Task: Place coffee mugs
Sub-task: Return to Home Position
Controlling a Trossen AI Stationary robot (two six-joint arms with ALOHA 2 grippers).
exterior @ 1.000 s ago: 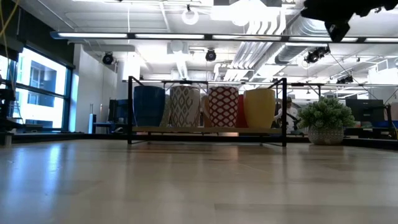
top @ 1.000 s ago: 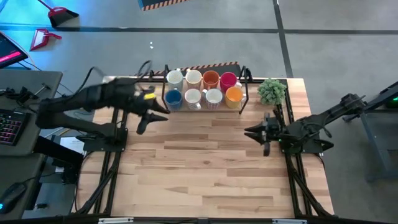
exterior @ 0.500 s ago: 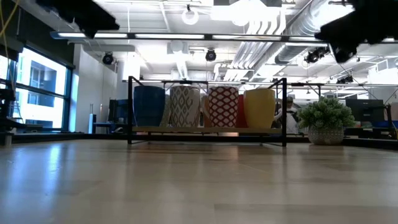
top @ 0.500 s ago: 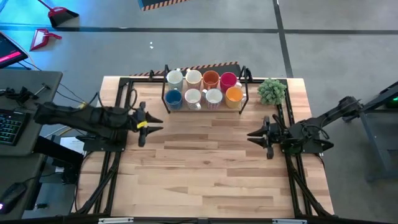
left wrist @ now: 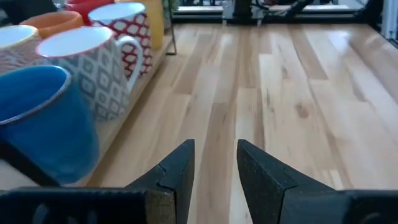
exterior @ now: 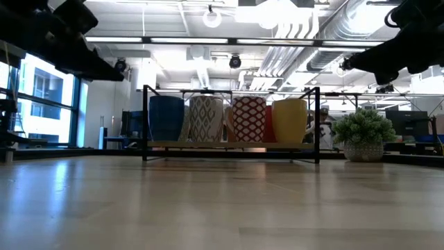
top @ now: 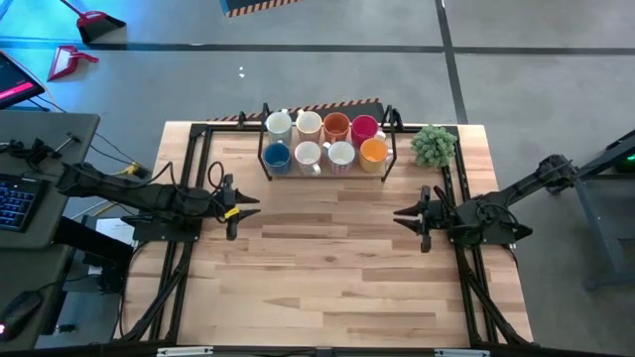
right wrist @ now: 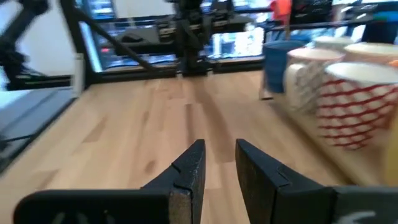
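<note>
Eight coffee mugs stand upright in two rows on a black wire rack (top: 389, 149) at the table's far middle. The near row is the blue mug (top: 277, 156), two patterned white mugs (top: 308, 155) and the yellow-orange mug (top: 373, 151). The far row has two white mugs, an orange mug (top: 336, 126) and a red mug (top: 363, 127). My left gripper (top: 241, 205) hovers near the table's left edge, short of the blue mug (left wrist: 37, 118), with its fingers a narrow gap apart. My right gripper (top: 400, 213) hovers at the right side below the plant, also narrowly open and holding nothing.
A small green potted plant (top: 434, 145) stands at the far right corner beside the rack. Bare wooden table top (top: 327, 268) stretches between the two grippers and toward the near edge. Black arm frames run along both side edges.
My left gripper has drawn back from beside the blue mug toward the table's left and near side and has sunk lower, with the arm folding back. My right gripper has sunk a little. The mugs have not moved.
</note>
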